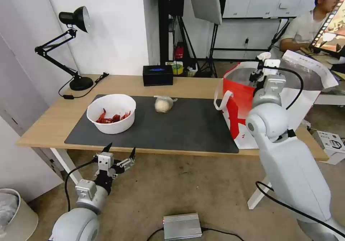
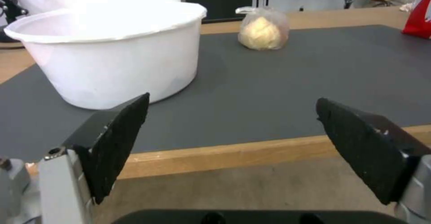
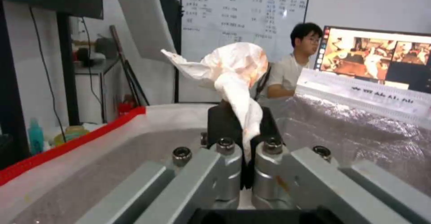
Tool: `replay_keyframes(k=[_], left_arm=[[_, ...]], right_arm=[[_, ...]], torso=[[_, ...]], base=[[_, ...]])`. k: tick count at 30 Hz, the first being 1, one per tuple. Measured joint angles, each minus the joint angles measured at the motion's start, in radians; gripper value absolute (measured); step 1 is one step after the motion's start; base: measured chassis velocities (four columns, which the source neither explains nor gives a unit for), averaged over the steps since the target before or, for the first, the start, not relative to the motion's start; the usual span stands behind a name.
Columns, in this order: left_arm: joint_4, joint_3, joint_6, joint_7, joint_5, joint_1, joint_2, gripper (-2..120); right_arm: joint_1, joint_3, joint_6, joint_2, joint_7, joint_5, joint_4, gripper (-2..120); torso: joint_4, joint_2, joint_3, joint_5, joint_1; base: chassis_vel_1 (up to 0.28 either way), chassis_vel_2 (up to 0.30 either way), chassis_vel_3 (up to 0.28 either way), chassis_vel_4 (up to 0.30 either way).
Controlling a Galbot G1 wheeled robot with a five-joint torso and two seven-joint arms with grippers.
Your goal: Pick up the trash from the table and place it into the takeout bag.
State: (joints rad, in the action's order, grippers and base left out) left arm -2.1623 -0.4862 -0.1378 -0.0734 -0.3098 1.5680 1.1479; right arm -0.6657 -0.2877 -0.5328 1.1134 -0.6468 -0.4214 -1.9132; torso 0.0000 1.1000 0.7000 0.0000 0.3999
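While the right tool (image 3: pixel 244 123) is held over the open mouth of the takeout bag (image 1: pixel 235 106), a crumpled white tissue (image 3: pixel 233 72) with orange stains is kept clamped between its closed fingers, the paper sticking up above them. In the head view the same tissue (image 1: pixel 264 56) is seen just above the bag's silver foil lining, and the bag is stood on the right end of the table (image 1: pixel 43 122), partly on the dark grey mat (image 1: pixel 179 126). The left tool (image 1: pixel 119 154) is held low in front of the table's near edge, its fingers (image 2: pixel 121 139) spread wide apart and clamped on nothing. On the mat's left part a white bowl (image 1: pixel 111 112) with red crayfish shells is set, and a small knotted clear bag (image 1: pixel 163 104) of white food is placed near the mat's far edge, well apart from the bowl. A black tissue box (image 1: pixel 157 75) is set behind it, and a black desk lamp (image 1: pixel 73 47) at the far left corner.
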Motion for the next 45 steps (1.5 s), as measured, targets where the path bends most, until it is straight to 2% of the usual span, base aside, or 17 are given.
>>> replay_keyframes(k=[2, 3, 4, 6, 8, 10, 11, 14, 15, 18, 19, 23, 24, 29, 36, 42, 45], left_arm=[[0.000, 0.001, 0.000, 0.000, 0.003, 0.002, 0.003, 100], [0.000, 0.001, 0.000, 0.000, 0.004, 0.003, 0.004, 100], [0.000, 0.001, 0.000, 0.000, 0.004, 0.003, 0.004, 100], [-0.001, 0.001, 0.000, 0.000, 0.004, 0.004, 0.004, 100], [-0.001, 0.001, 0.000, 0.000, 0.004, 0.004, 0.004, 100], [-0.002, 0.000, 0.000, 0.000, 0.004, 0.005, 0.004, 100], [-0.002, 0.000, 0.000, 0.000, 0.004, 0.005, 0.004, 100], [-0.001, -0.001, -0.001, 0.000, 0.004, 0.003, 0.004, 100], [-0.001, -0.001, -0.001, 0.000, 0.004, 0.003, 0.004, 100], [0.003, 0.001, -0.001, -0.001, 0.004, -0.003, 0.004, 100], [0.003, 0.001, -0.001, -0.001, 0.004, -0.003, 0.004, 100], [0.008, 0.004, -0.002, -0.001, 0.003, -0.007, 0.005, 100], [0.008, 0.004, -0.002, -0.001, 0.003, -0.007, 0.005, 100], [0.007, 0.003, -0.003, -0.001, 0.003, -0.007, 0.007, 100], [0.002, -0.003, -0.003, -0.001, 0.001, -0.005, 0.006, 100], [0.000, -0.004, -0.003, -0.002, 0.001, -0.004, 0.007, 100], [-0.001, -0.006, -0.003, -0.002, 0.000, -0.004, 0.006, 100]], right_arm=[[-0.007, -0.003, -0.001, -0.005, 0.000, -0.020, -0.003, 0], [-0.009, -0.003, -0.001, -0.005, -0.001, -0.032, -0.004, 6], [-0.009, -0.003, -0.001, -0.005, -0.001, -0.032, -0.004, 6], [-0.009, -0.003, -0.002, -0.003, -0.001, -0.043, -0.004, 17], [-0.008, -0.003, -0.002, -0.001, -0.001, -0.045, -0.004, 21], [-0.004, -0.003, -0.001, 0.002, -0.001, -0.047, -0.003, 32], [-0.004, -0.003, -0.001, 0.002, -0.001, -0.047, -0.003, 32], [-0.001, -0.001, -0.002, 0.004, -0.001, -0.047, -0.002, 45], [-0.001, -0.001, -0.002, 0.004, -0.001, -0.047, -0.002, 45], [0.007, 0.001, -0.002, 0.004, -0.001, -0.048, 0.003, 60], [0.007, 0.001, -0.002, 0.004, -0.001, -0.048, 0.003, 60], [0.016, 0.001, -0.001, 0.002, 0.000, -0.048, 0.008, 78], [0.016, 0.001, -0.001, 0.002, 0.000, -0.048, 0.008, 78], [0.018, 0.000, 0.002, -0.002, 0.001, -0.050, 0.003, 97], [0.020, 0.003, 0.055, -0.002, 0.025, -0.069, -0.008, 100], [0.023, 0.043, 0.161, -0.005, 0.120, -0.142, -0.035, 100], [0.016, 0.057, 0.184, -0.008, 0.157, -0.177, -0.047, 100]], torso=[[-0.0001, 0.000, 0.000, 0.0000, 0.000], [0.0000, 0.000, 0.000, 0.0000, 0.000], [0.0000, 0.000, 0.000, 0.0000, 0.000], [0.0000, 0.000, 0.000, -0.0001, 0.000], [0.0000, 0.000, 0.000, 0.0000, 0.000], [0.0000, 0.000, 0.000, -0.0001, 0.000], [0.0000, 0.000, 0.000, -0.0001, 0.000], [0.0000, 0.000, 0.000, -0.0001, 0.000], [0.0000, 0.000, 0.000, -0.0001, 0.000], [0.0000, 0.000, 0.000, 0.0000, 0.000], [0.0000, 0.000, 0.000, 0.0000, 0.000], [0.0001, 0.000, 0.000, 0.0000, 0.000], [0.0001, 0.000, 0.000, 0.0000, 0.000], [0.0000, 0.000, 0.000, 0.0000, 0.000], [-0.0001, 0.000, 0.000, 0.0000, 0.000], [0.0001, 0.000, 0.000, -0.0001, 0.000], [0.0000, 0.000, 0.000, -0.0002, 0.000]], base=[[0.000, 0.000, 0.000, 0.000], [0.000, 0.000, 0.000, 0.000], [0.000, 0.000, 0.000, 0.000], [0.000, 0.000, 0.000, 0.000], [0.000, 0.000, 0.000, 0.000], [0.000, 0.000, 0.000, 0.000], [0.000, 0.000, 0.000, 0.000], [0.000, 0.000, 0.000, 0.000], [0.000, 0.000, 0.000, 0.000], [0.000, 0.000, 0.000, 0.000], [0.000, 0.000, 0.000, 0.000], [0.000, 0.000, 0.000, 0.000], [0.000, 0.000, 0.000, 0.000], [0.000, 0.000, 0.000, 0.000], [0.000, 0.000, 0.000, 0.000], [0.000, 0.000, 0.000, 0.000], [0.000, 0.000, 0.000, 0.000]])
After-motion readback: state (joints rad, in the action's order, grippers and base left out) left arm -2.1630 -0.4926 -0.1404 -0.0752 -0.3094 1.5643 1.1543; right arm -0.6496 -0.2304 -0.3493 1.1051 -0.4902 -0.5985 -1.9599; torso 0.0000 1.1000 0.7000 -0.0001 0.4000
